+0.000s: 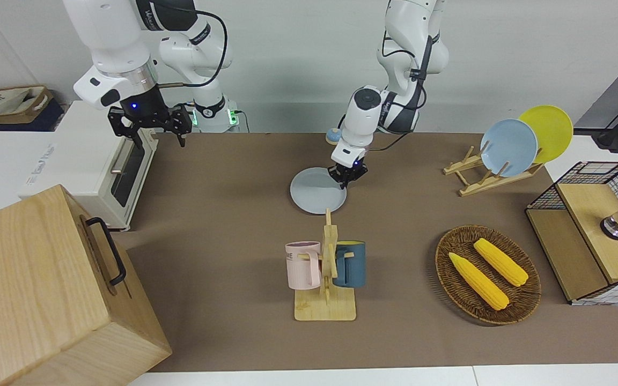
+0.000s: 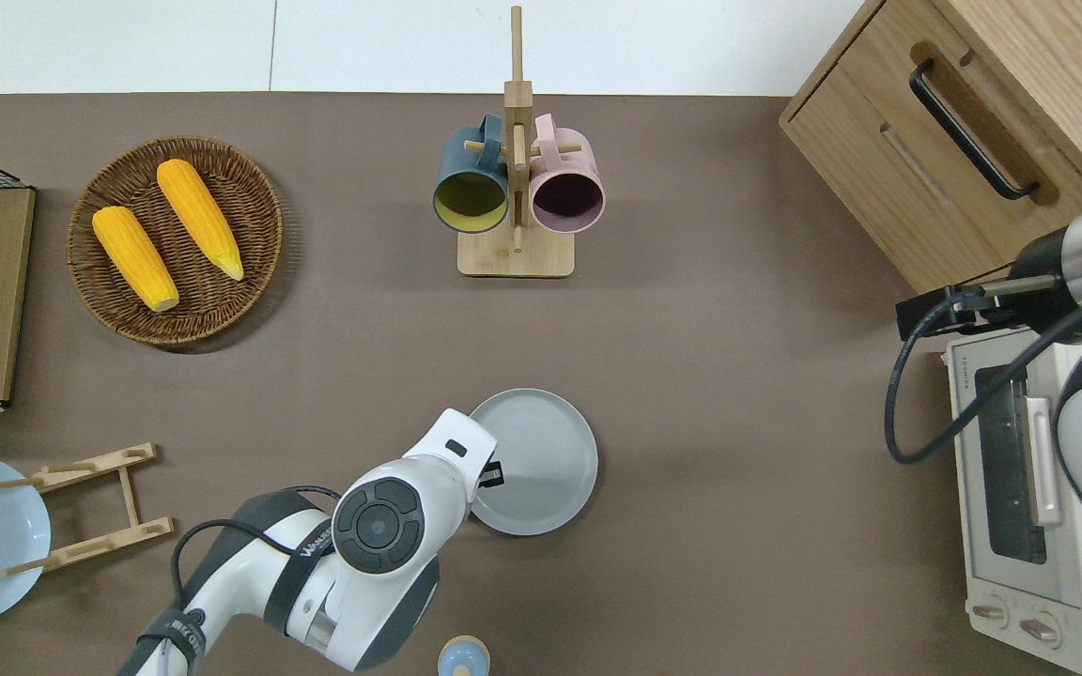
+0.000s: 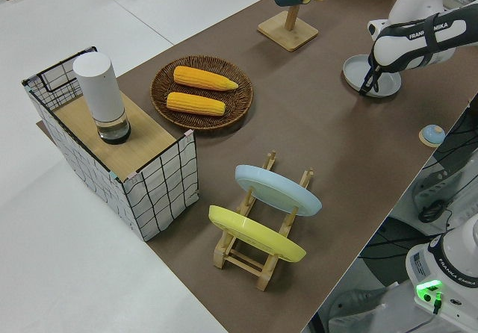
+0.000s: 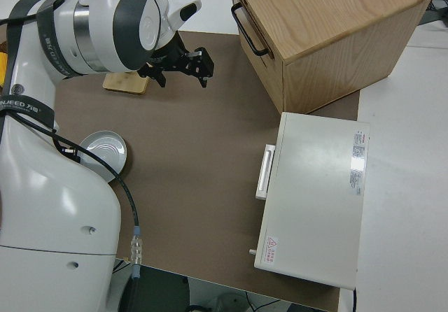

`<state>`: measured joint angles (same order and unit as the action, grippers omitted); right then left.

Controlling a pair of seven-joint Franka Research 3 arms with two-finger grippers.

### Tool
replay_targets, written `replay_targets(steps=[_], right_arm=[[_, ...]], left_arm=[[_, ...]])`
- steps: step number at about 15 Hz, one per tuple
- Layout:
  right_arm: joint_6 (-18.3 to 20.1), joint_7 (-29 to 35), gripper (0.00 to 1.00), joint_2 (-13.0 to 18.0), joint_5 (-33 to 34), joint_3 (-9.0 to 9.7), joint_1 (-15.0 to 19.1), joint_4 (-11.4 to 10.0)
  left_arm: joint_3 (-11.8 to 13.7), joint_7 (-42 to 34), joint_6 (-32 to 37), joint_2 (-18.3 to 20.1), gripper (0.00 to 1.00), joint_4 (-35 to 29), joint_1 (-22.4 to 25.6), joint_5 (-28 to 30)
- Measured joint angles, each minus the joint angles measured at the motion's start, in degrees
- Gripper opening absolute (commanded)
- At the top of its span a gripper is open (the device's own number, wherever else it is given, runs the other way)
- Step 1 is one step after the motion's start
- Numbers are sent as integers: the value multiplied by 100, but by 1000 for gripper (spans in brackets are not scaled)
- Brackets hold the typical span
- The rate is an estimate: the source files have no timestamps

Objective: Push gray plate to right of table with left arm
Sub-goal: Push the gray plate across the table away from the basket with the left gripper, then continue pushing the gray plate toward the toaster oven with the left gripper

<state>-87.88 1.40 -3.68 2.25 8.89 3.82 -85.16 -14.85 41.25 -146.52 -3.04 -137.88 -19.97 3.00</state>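
Gray plate (image 2: 541, 460) lay flat on table (image 2: 738, 526), nearer robots than mug rack (image 2: 515, 188). I had left gripper (image 2: 492, 474) down at plate's rim on left-arm side; gripper shut. Judged best: keep fingers low, push straight, slow, clear of rack. Arm hid rim contact. Right arm parked.

Plain pale wall (image 1: 298, 53) (white floor (image 3: 67, 273)).
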Motion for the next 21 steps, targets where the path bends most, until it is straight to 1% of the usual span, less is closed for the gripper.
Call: replay_targets(steps=[6, 12, 21], right_arm=[[0, 0, 983, 0, 0, 0, 0, 0], [0, 0, 983, 0, 0, 0, 0, 0], [0, 0, 983, 0, 0, 0, 0, 0]], left_arm=[[-4, 678, -45, -298, 0, 358, -530, -2], [-13, 1380, -99, -686, 0, 839, -1132, -21], [-19, 2709, -101, -1357, 0, 1686, -1681, -756]])
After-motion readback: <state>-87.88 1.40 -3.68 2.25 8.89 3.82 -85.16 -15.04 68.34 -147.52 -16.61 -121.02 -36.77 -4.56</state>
